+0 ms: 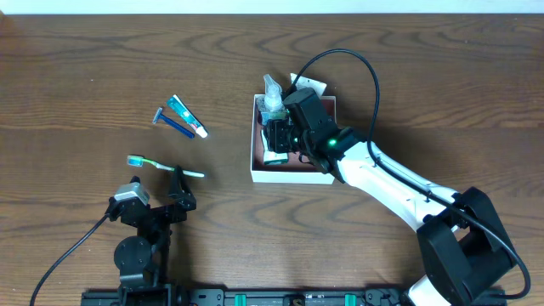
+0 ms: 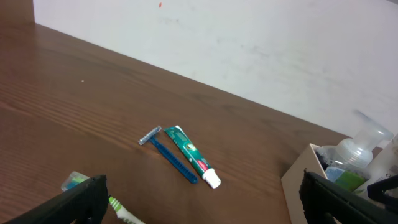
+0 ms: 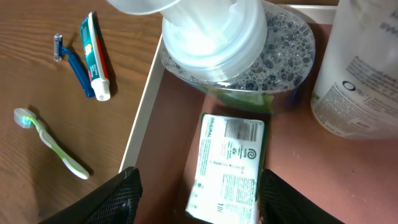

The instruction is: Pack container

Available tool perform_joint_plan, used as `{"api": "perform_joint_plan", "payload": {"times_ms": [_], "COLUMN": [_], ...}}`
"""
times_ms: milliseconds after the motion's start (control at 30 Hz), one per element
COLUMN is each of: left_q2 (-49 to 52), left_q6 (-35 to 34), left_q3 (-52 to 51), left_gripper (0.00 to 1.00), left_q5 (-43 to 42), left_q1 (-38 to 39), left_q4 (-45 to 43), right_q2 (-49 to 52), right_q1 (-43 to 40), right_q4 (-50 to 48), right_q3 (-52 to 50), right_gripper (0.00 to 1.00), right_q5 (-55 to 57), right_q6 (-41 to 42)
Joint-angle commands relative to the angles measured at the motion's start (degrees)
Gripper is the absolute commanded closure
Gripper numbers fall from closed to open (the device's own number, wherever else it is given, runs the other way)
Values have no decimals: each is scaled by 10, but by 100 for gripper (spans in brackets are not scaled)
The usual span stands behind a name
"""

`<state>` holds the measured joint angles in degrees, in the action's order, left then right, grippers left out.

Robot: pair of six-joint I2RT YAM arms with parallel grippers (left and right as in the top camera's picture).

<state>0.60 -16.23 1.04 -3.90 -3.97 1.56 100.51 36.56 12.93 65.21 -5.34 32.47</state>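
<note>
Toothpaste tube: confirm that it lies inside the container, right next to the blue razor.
Not right. The toothpaste tube does lie right next to the blue razor, but on the table, out to the left of the container, not inside it. The overhead view shows this, and the right wrist view shows both beyond the container's white wall.

Looks like a robot lab bench. Wood-grain table (image 1: 85, 68) seen from straight above, plain white wall (image 2: 249, 50) running along twelve o'clock. Standing on a black rail (image 1: 255, 297) at six o'clock: left arm (image 1: 140, 229) at seven, right arm (image 1: 399, 191) at four, black cables (image 1: 376, 93) looping off them. Set out like test props: toothbrush (image 1: 161, 165), razor (image 1: 172, 124) and toothpaste (image 1: 187, 117) at nine to ten o'clock, white box (image 1: 289, 178) of toiletries by the middle.
</note>
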Motion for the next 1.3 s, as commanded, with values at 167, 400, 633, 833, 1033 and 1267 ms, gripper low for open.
{"api": "perform_joint_plan", "payload": {"times_ms": [167, 400, 633, 833, 1033, 1267], "left_q2": [-3, -3, -3, -3, -3, -3], "left_q6": [9, 9, 9, 9, 9, 9], "left_q3": [-8, -8, -8, -8, -8, -8], "left_gripper": [2, 2, 2, 2, 2, 2], "left_q5": [-6, -6, -6, -6, -6, -6], "left_q1": [2, 2, 2, 2, 2, 2], "left_q4": [22, 22, 22, 22, 22, 22], "right_q2": [-1, -30, -149, -268, -327, -298], "right_q1": [6, 6, 5, -5, -67, -191], "right_q4": [-7, 4, 65, 147, 256, 325], "right_q3": [8, 9, 15, 15, 15, 15], "right_gripper": [39, 39, 30, 22, 21, 1], "right_q5": [-41, -112, -89, 38, 203, 228], "right_q6": [3, 2, -46, -73, -54, -7]}}
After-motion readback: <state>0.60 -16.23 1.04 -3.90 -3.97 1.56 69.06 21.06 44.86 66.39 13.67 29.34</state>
